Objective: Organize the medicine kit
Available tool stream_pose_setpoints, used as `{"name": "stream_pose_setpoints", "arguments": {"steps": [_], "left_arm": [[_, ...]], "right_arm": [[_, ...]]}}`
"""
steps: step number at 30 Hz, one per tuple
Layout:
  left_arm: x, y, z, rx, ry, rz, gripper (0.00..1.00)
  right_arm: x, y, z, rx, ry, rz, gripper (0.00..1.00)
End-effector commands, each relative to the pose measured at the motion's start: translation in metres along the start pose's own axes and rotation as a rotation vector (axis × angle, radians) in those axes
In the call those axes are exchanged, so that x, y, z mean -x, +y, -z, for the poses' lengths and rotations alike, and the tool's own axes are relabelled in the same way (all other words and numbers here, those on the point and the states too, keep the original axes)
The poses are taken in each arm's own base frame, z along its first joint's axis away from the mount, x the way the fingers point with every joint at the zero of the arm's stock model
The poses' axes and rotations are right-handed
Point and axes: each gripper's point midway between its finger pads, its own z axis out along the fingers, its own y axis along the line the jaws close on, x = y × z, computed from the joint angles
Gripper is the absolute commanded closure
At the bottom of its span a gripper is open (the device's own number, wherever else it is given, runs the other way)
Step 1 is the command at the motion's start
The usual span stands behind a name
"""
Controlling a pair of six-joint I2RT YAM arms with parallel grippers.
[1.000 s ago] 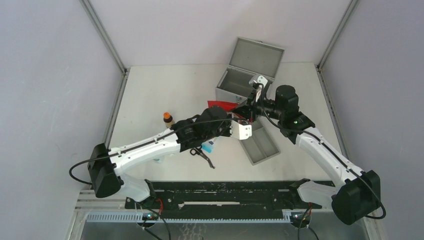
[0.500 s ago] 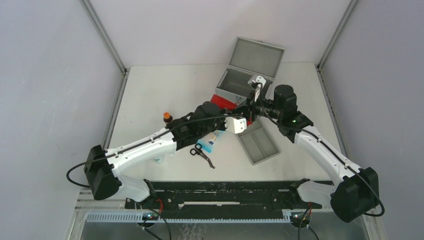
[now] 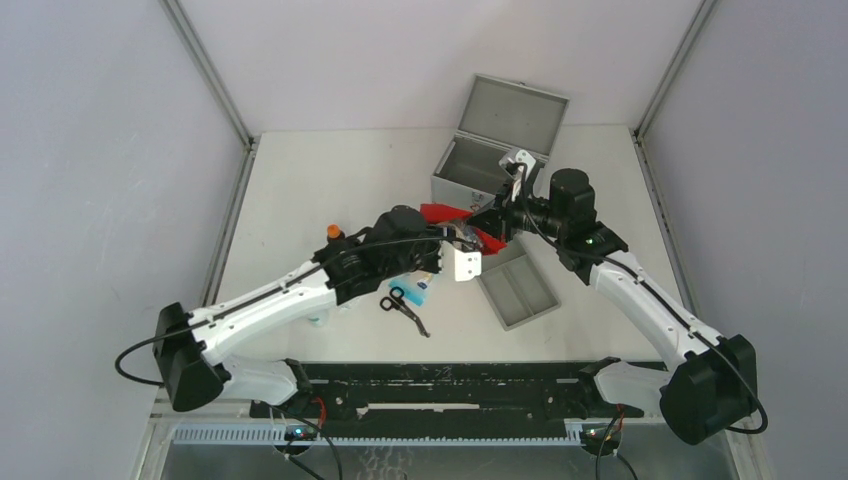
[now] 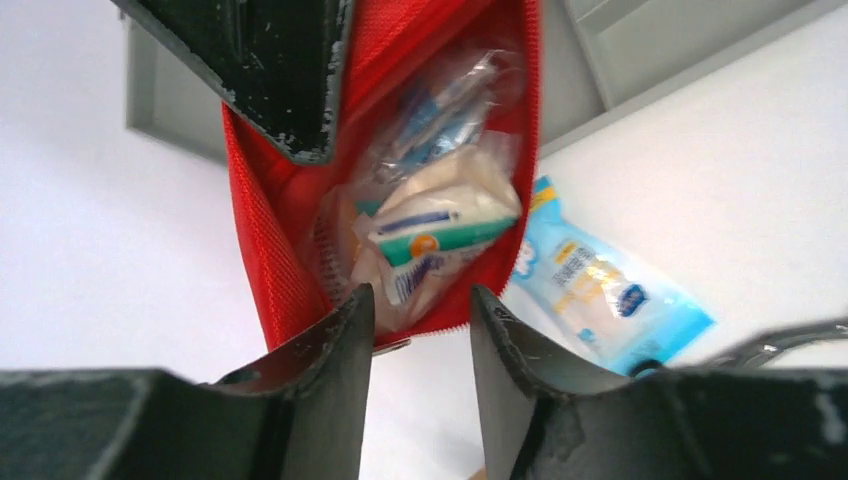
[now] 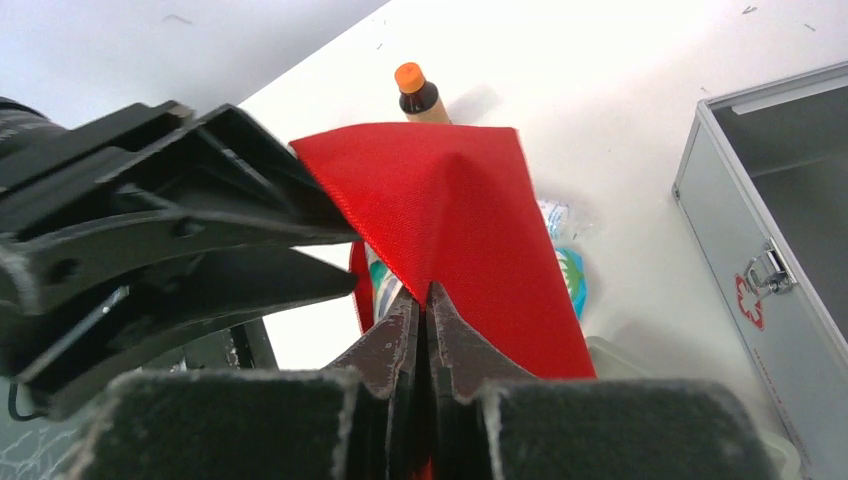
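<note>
The medicine kit (image 3: 480,170) stands open at the back of the table, lid up; its front latch and red-white sticker show in the right wrist view (image 5: 762,280). My right gripper (image 3: 490,222) is shut on the fabric of a red zip pouch (image 3: 443,213) and holds it up (image 5: 455,210). The left wrist view looks into the open pouch (image 4: 275,250), which holds several wrapped packets (image 4: 440,215). My left gripper (image 4: 420,315) is open and empty, its tips just short of the pouch's mouth, and it also shows in the top view (image 3: 458,240).
A shallow grey two-compartment tray (image 3: 517,292) lies in front of the kit. A light blue packet (image 4: 600,290) and black scissors (image 3: 405,308) lie under the left arm. A brown bottle with an orange cap (image 5: 418,98) stands to the left.
My left arm has barely moved, and its gripper has begun to open. The right gripper has kept its hold on the pouch, which now shows more.
</note>
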Motion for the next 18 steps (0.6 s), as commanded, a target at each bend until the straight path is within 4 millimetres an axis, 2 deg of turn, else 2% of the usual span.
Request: {"name": "stream_pose_setpoints", "arguments": {"steps": [1,5,9,13,18], "left_arm": [[0.034,-0.010,0.037,-0.129,-0.154,0.060,0.52],[0.047,-0.021,0.059,-0.220,-0.213,0.076,0.42],[0.058,-0.016,0.076,-0.219,-0.266,0.104,0.32],[0.067,0.004,0.086,-0.140,-0.296,0.146,0.20],[0.064,0.048,0.078,0.065,-0.247,0.213,0.12]], "right_arm": [[0.019,-0.003,0.000,-0.019,-0.050,0.027,1.00],[0.018,-0.004,0.000,-0.022,-0.048,0.030,1.00],[0.018,-0.004,0.000,-0.020,-0.047,0.031,1.00],[0.018,-0.002,0.000,-0.011,-0.046,0.031,1.00],[0.017,0.004,-0.001,0.023,-0.039,0.035,1.00]]}}
